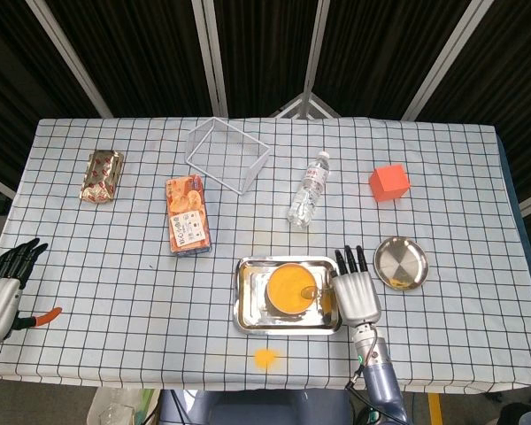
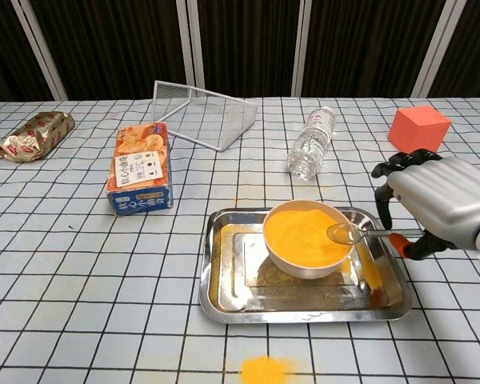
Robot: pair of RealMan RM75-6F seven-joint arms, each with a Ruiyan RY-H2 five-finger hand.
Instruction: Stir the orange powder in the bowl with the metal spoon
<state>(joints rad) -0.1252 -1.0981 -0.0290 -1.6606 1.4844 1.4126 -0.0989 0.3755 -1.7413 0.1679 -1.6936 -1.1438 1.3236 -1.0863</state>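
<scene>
My right hand [image 2: 436, 200] pinched the spoon [image 2: 360, 234] by its handle, its scoop poised over the right rim of the bowl [image 2: 308, 238] of orange powder [image 2: 304, 232] in the tray [image 2: 224, 280], so the pickup looked done and stirring not yet begun.

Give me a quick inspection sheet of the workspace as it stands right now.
Surface: checked tablecloth; spilled orange powder near the front edge.
Job's things: bowl of orange powder in the metal tray; metal spoon scoop over the bowl's right rim.
Clutter: snack box, foil packet, wire basket on its side, water bottle lying down, orange cube, metal plate.
Hands: right hand holds the spoon; left hand at the table's edge, holding nothing.
Cables: some along the right arm.
Surroundings: dark curtains, metal frame.
</scene>
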